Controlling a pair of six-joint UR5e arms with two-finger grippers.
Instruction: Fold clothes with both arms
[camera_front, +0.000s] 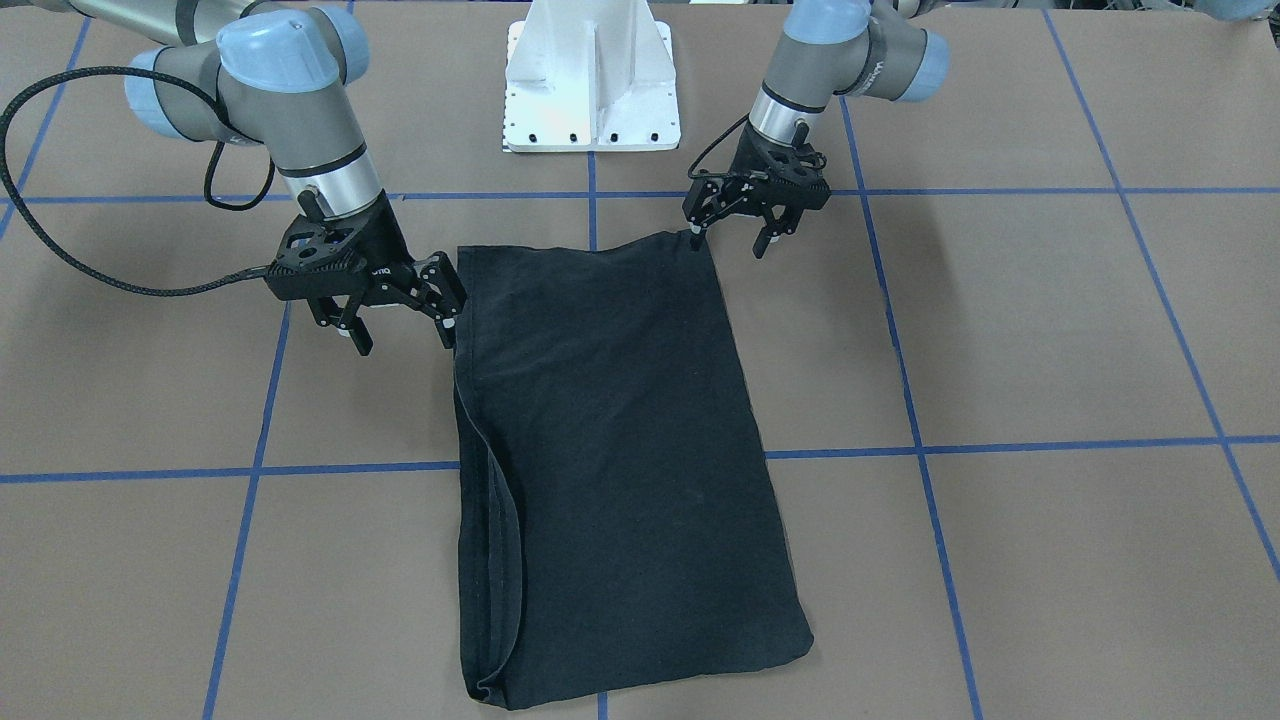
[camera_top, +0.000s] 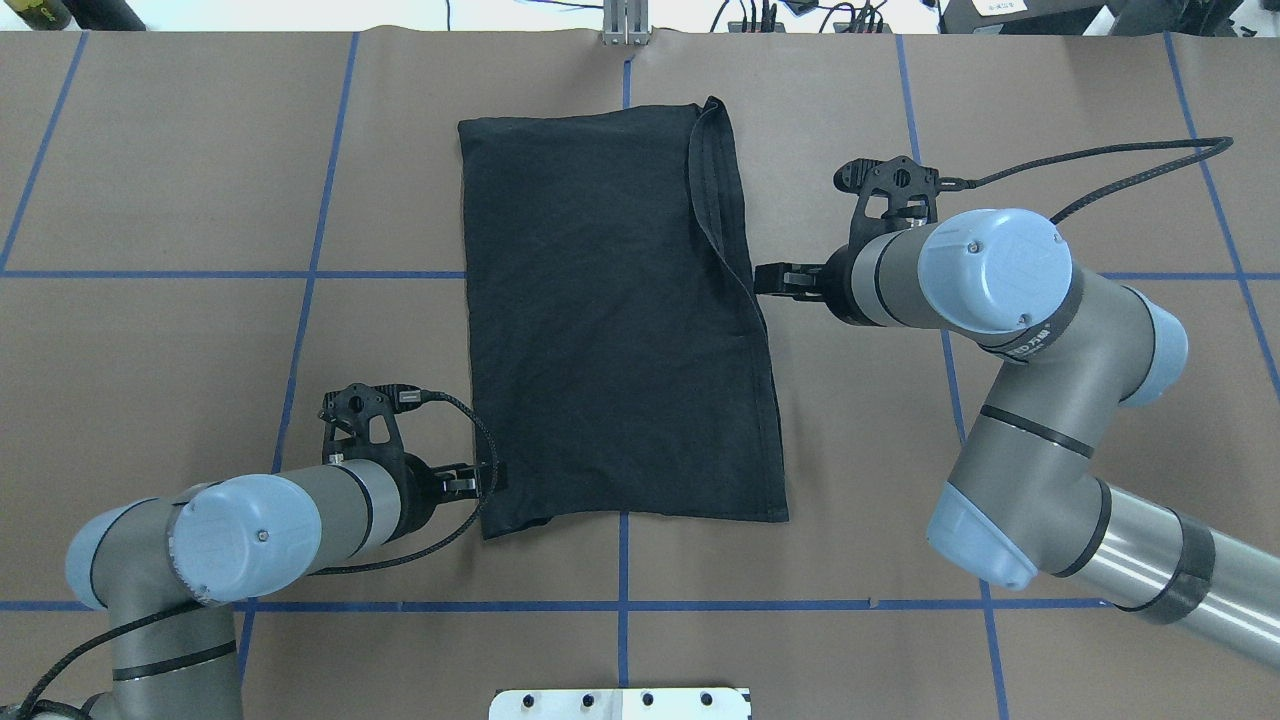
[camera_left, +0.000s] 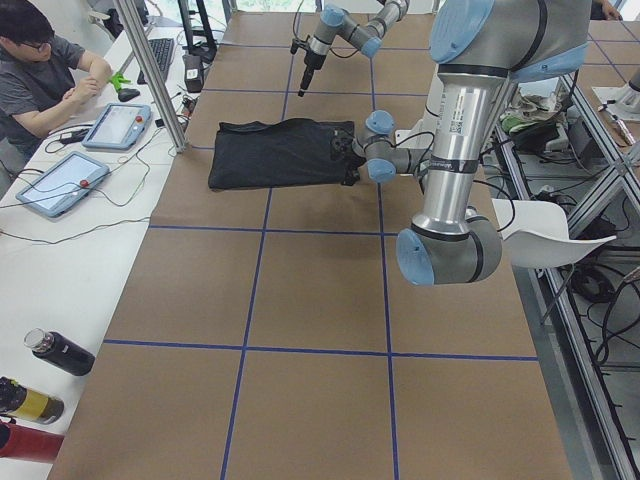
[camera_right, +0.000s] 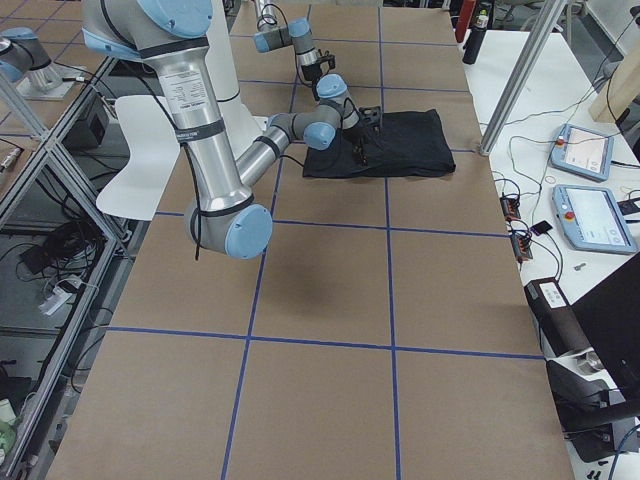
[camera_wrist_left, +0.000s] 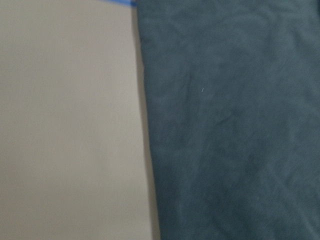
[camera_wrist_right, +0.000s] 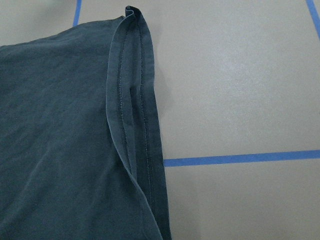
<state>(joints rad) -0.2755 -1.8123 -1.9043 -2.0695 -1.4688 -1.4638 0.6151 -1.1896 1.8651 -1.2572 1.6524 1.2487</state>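
The black T-shirt (camera_front: 610, 450) lies folded into a long rectangle on the table, plain black side up, its graphic hidden. It also shows in the overhead view (camera_top: 610, 320). A hemmed edge (camera_wrist_right: 132, 115) runs along the side toward my right arm. My left gripper (camera_front: 728, 243) is open, with one fingertip (camera_front: 697, 240) at the shirt's near corner and the other off the cloth. My right gripper (camera_front: 405, 340) is open, with its fingers well above the table, beside the shirt's hemmed side edge. Both grippers are empty. In the overhead view the left gripper (camera_top: 478, 480) and the right gripper (camera_top: 770, 280) sit at opposite sides of the shirt.
The white bolted pedestal (camera_front: 592, 90) stands at the robot's side of the table. Blue tape lines (camera_front: 1000, 445) grid the brown table. An operator (camera_left: 40, 70), tablets (camera_left: 60, 185) and bottles (camera_left: 55, 352) are at a side bench, beyond the table.
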